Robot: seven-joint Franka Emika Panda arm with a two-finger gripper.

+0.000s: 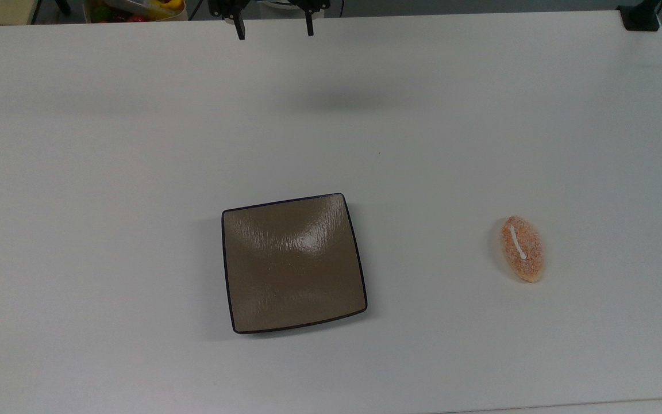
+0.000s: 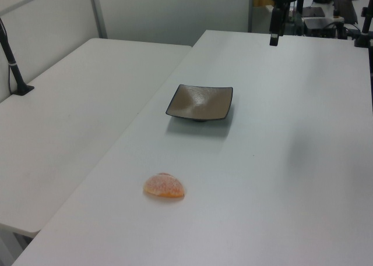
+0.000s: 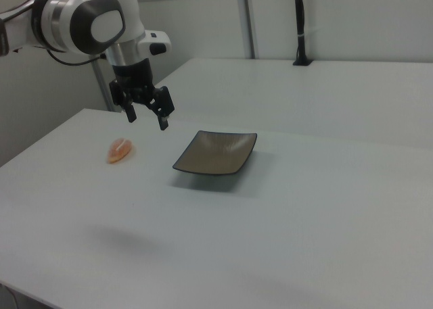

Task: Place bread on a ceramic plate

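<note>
Fingers of the gripper were held wide apart and empty, well clear of the bread, so a misjudged descent could nudge it further from the ceramic plate.

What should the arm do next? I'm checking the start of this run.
Probably carry the open gripper over above the bread, which lies on the table apart from the empty ceramic plate, toward the top view's right. The gripper hangs well above the table, holding nothing.

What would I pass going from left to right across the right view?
The bread, then the robot's open hand hanging above the table, then the ceramic plate.
</note>
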